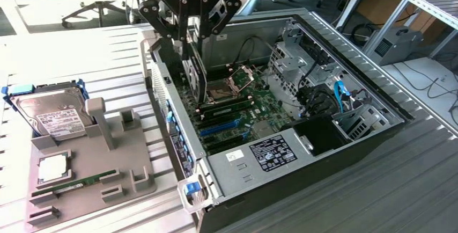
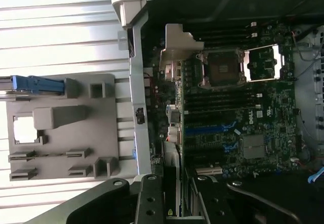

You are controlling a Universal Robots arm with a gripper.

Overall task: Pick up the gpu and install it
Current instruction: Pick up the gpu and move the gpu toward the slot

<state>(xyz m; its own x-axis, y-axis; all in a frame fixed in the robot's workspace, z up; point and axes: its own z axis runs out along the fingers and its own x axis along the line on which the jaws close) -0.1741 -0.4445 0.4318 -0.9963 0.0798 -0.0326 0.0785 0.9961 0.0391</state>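
Exterior view: the thin, dark, rectangular gpu [image 1: 194, 74] hangs edge-down, clamped in the black gripper [image 1: 188, 41], at ten o'clock inside the open silver computer case [image 1: 233, 175]. It is probably held this way so its connector edge faces the blue motherboard slots [image 1: 218, 129] at its five o'clock.

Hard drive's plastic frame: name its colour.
The frame is blue, clearest in the exterior view.

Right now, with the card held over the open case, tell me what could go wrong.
The gripper holds the graphics card on edge close to the case's side wall; its bracket may catch there. The card hangs near the open processor socket, apart from the blue slots; a misaligned descent might hit the socket.
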